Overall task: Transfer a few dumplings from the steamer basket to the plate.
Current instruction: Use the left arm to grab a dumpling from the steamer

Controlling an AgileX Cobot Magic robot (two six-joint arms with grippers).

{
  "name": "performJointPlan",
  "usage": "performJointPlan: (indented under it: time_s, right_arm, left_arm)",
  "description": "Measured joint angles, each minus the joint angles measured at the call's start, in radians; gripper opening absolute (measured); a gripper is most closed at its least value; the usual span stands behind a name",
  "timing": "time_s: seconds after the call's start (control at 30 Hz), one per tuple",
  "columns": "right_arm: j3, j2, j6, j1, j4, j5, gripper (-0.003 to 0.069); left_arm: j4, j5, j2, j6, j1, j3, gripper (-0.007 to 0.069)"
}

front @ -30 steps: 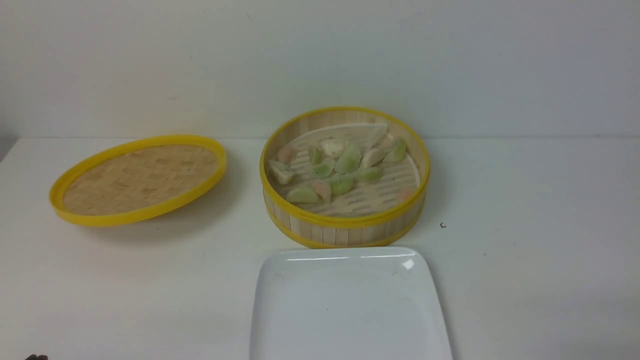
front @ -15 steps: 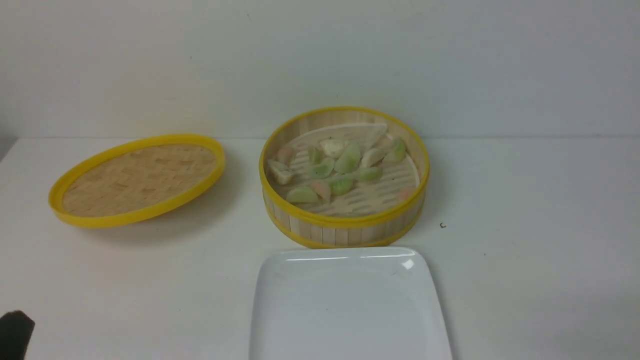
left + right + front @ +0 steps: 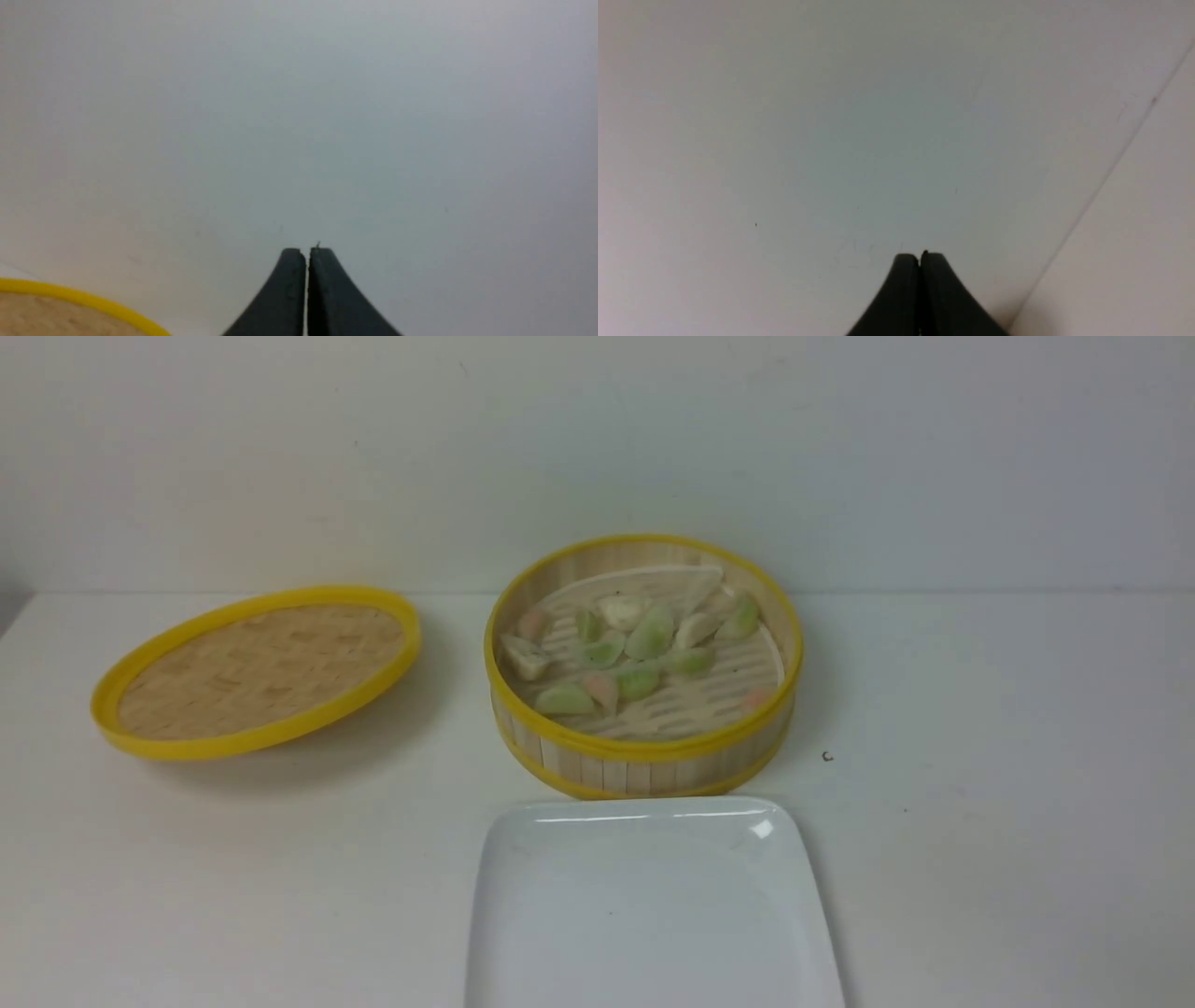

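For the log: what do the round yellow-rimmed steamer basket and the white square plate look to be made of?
Round yellow-rimmed steamer basket: matte bamboo or thin wood, judging by the pale upright slats; its smooth, evenly coloured rims may be plastic.
White square plate: glossy, probably glazed ceramic, given the sharp highlights along its rim, though melamine could look alike.

Soft, even light fills the front view; a small glare spot sits on the plate's far corner. A faint shadow edges the lid. Both wrist views look dim and blurry.
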Motion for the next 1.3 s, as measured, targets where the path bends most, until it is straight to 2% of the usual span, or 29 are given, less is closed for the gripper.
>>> performJointPlan:
  time_s: [0.03,0.17,0.3,0.33,0.37,0.4,0.43,0.47,0.5,0.57,0.77,0.9,1.03,1.1,1.2,1.27,1.3]
  right_arm:
    - [-0.040,0.000,-0.045,0.001,-0.040,0.082,-0.0013]
    - [-0.256,0.032,-0.174,0.001,-0.164,0.353,-0.0013]
    - [-0.524,0.216,-0.283,0.001,-0.299,0.646,-0.0013]
    - [-0.524,0.227,-0.283,0.001,-0.299,0.661,-0.0013]
    - [-0.621,0.336,-0.313,0.001,-0.355,0.797,-0.0013]
    - [-0.630,0.348,-0.317,0.001,-0.361,0.812,-0.0013]
    - [-0.706,0.456,-0.342,0.001,-0.414,0.932,-0.0013]
    - [-0.713,0.456,-0.342,0.001,-0.420,0.932,-0.0013]
    - [-0.758,0.534,-0.365,0.001,-0.454,1.014,-0.0013]
    - [-0.803,0.640,-0.391,0.001,-0.486,1.077,-0.0013]
    - [-0.839,0.798,-0.424,0.001,-0.494,1.112,-0.0013]
    - [-0.839,0.827,-0.425,0.001,-0.494,1.109,-0.0013]
    - [-0.839,0.828,-0.426,0.001,-0.494,1.081,-0.0013]
    - [-0.839,0.828,-0.426,0.001,-0.494,1.079,-0.0013]
    - [-0.839,0.828,-0.425,0.001,-0.494,1.077,-0.0013]
    - [-0.839,0.828,-0.425,0.001,-0.494,1.077,-0.0013]
    - [-0.839,0.828,-0.425,0.001,-0.494,1.076,-0.0013]
  left_arm:
    - [0.021,0.174,0.108,0.034,0.000,-0.108,-0.0006]
    - [0.030,0.618,0.401,0.165,0.000,-0.373,-0.0006]
    - [0.016,0.868,0.730,0.310,0.000,-0.533,-0.0006]
    - [0.014,0.872,0.743,0.316,0.000,-0.538,-0.0006]
    - [0.015,0.892,0.846,0.361,-0.005,-0.576,-0.0006]
    - [0.015,0.892,0.869,0.364,-0.009,-0.580,-0.0006]
    - [0.025,0.890,0.953,0.388,-0.034,-0.614,-0.0006]
    - [0.027,0.890,0.963,0.388,-0.038,-0.618,-0.0006]
    - [0.039,0.882,1.025,0.397,-0.074,-0.645,-0.0006]
    - [0.070,0.857,1.108,0.402,-0.136,-0.706,-0.0006]
    - [0.176,0.846,1.367,0.415,-0.280,-0.946,-0.0006]
    - [0.266,0.849,1.528,0.416,-0.329,-1.104,-0.0002]
    - [0.398,0.837,1.727,0.416,-0.376,-1.271,0.0075]
    - [0.417,0.823,1.767,0.416,-0.383,-1.298,0.0103]
    - [0.447,0.742,1.900,0.416,-0.398,-1.375,0.0218]
    - [0.456,0.722,1.934,0.416,-0.401,-1.392,0.0248]
    - [0.468,0.695,1.979,0.416,-0.404,-1.415,0.0288]
